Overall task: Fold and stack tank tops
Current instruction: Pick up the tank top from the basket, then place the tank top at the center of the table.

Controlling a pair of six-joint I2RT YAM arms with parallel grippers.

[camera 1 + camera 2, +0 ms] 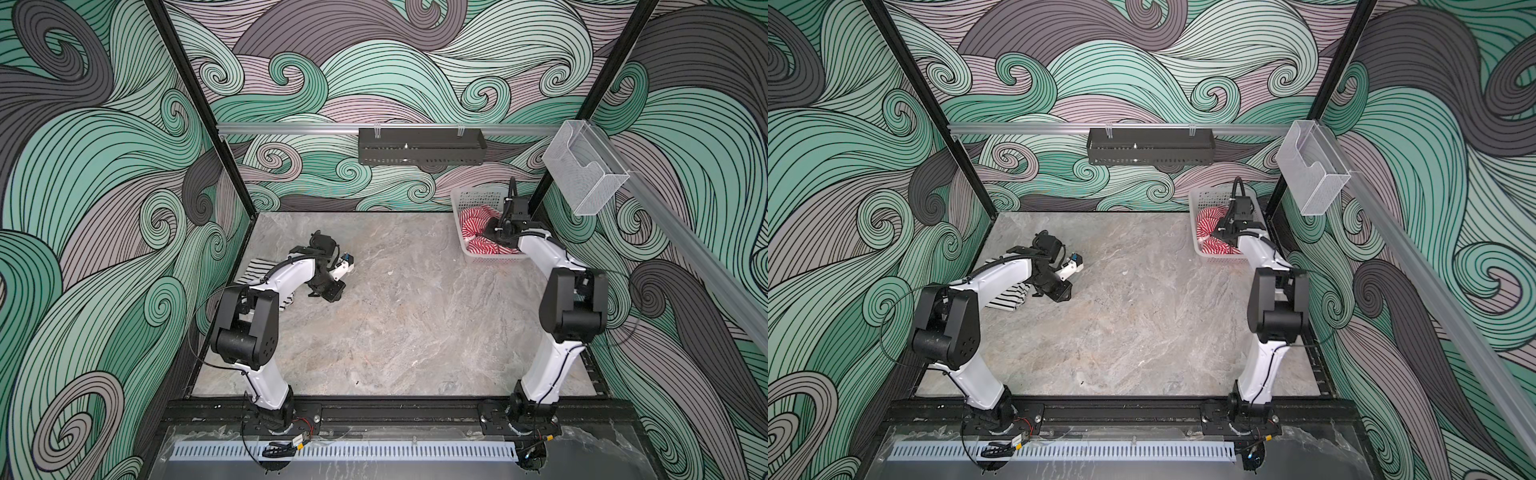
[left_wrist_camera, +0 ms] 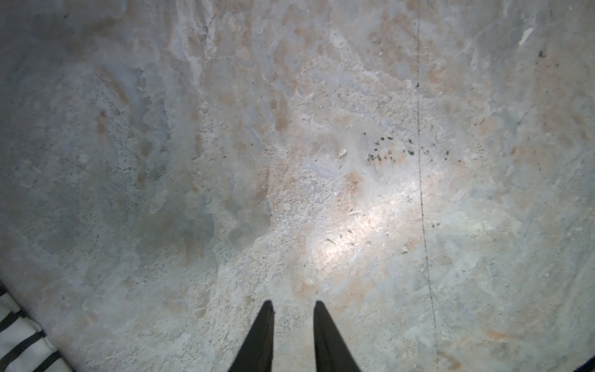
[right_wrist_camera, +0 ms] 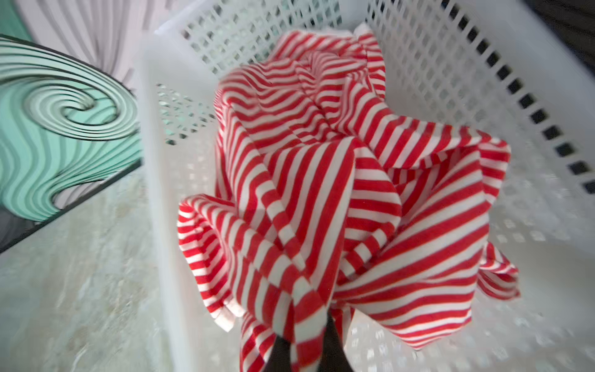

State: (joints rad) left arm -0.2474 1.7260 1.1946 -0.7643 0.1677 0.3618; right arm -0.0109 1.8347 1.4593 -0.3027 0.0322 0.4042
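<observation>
At the far right corner of the mottled, stone-look table [image 1: 395,332], a white perforated plastic basket [image 3: 450,71] contains the red-and-white tank top [image 3: 322,193]. It is a soft knit with even stripes, crumpled into a loose heap of folds. The right gripper [image 3: 306,344] is closed on a bunched fold of this garment, and its dark fingers are largely hidden by cloth. Near the table's left edge, the black-and-white tank top [image 1: 1009,297] lies on the surface, partly covered by the left arm [image 1: 1000,270]. The left gripper [image 2: 293,306] hovers over bare tabletop just beside it, its tapered black fingers apart with nothing between them.
</observation>
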